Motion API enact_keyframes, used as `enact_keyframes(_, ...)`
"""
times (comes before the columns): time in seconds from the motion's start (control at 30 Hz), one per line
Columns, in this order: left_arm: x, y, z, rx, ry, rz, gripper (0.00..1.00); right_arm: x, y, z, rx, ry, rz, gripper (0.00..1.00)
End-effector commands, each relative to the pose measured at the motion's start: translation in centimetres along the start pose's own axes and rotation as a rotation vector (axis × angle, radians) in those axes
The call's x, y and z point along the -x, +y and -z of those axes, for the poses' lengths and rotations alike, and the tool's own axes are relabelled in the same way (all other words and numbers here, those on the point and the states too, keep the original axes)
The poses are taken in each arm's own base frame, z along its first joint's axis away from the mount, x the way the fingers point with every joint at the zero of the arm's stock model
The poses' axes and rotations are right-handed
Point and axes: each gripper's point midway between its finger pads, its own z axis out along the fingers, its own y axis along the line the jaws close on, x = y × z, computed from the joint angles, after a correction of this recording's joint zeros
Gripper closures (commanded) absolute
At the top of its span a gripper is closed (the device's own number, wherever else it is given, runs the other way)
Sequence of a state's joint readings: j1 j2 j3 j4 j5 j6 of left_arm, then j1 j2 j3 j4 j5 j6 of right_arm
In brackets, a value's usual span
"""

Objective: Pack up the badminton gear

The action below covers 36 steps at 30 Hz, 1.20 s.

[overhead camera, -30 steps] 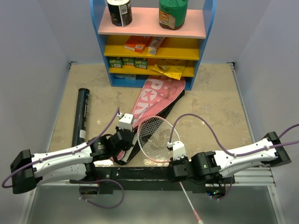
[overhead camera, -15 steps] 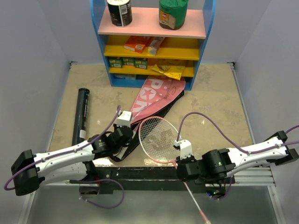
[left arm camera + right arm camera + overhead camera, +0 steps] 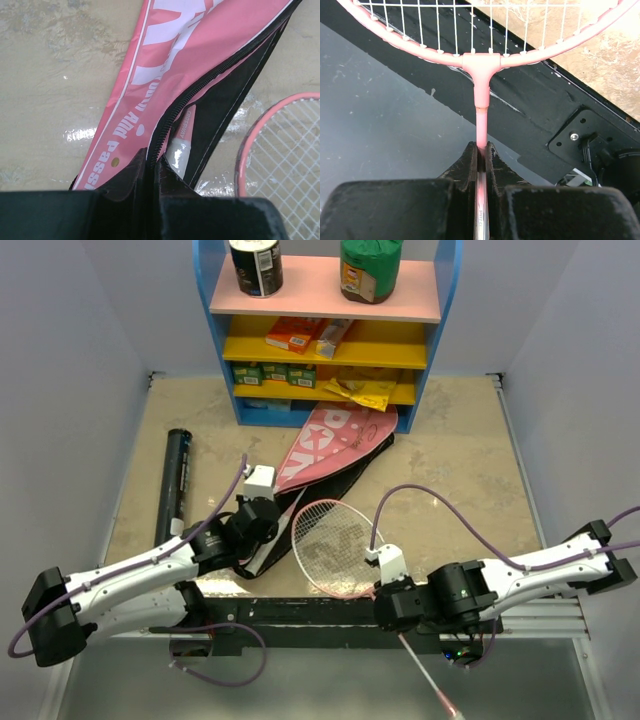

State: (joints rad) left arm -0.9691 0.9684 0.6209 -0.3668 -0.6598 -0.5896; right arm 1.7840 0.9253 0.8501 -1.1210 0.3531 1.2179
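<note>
Stage: packing was under way, with nothing plainly finished.
Bag: the pink bag [image 3: 335, 440] lay flat on the table [image 3: 460, 460], its wide end just in front of the shelf unit [image 3: 310, 290] and its narrow end pointing toward the arms. The zipper was undone and the mouth gaped, showing black lining.
Left gripper: the left gripper [image 3: 152, 167] was pinched together on the black zipper edge at the bag's narrow end, holding the mouth open.
Right gripper: the right gripper [image 3: 481, 150] was clamped on the thin shaft of a racket [image 3: 335, 545], just below the pink throat.
Racket position: its head lay over the table just beside the bag's open edge and outside it. Its grip end stuck out past the table's near edge.
Inside the bag: a pale handle-like piece [image 3: 178, 150] showed in the opening. It was possibly a second racket already packed, though the wrist view was too tight to be sure.
Tube: the black tube [image 3: 172, 487] lay on the table to the left, apart from the bag and not packed.
Left to do: by the look of things, slide the held racket in, pack the tube and zip the bag.
Count, rackets: one in plain view, perhaps one more inside.
Count, bags: one.
Count, tubes: one.
Count, shuttlecocks: none in view.
</note>
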Motion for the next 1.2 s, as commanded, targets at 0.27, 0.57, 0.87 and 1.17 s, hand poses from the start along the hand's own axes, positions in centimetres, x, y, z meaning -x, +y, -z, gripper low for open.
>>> enact_keyframes(0.27, 3.0, -2.4, 1.6, -0.16, -0.077, 0.126, 1.0, 5.0, 3.5, -2.4, -0.032, -0.163, -0.061, 1.0)
enact_keyframes(0.57, 1.7, -3.4, 2.1, -0.206, -0.072, 0.128, 1.0, 10.8, 1.6, -6.0, -0.084, -0.219, -0.13, 1.0)
enact_keyframes(0.87, -0.8, -6.4, 3.3, -0.261, -0.041, 0.119, 1.0, 17.9, -2.1, -9.6, -0.192, -0.317, -0.226, 1.0)
enact_keyframes(1.17, -3.5, -7.0, 3.5, -0.276, 0.0, 0.123, 1.0, 25.1, -6.5, -10.9, -0.242, -0.488, -0.331, 1.0)
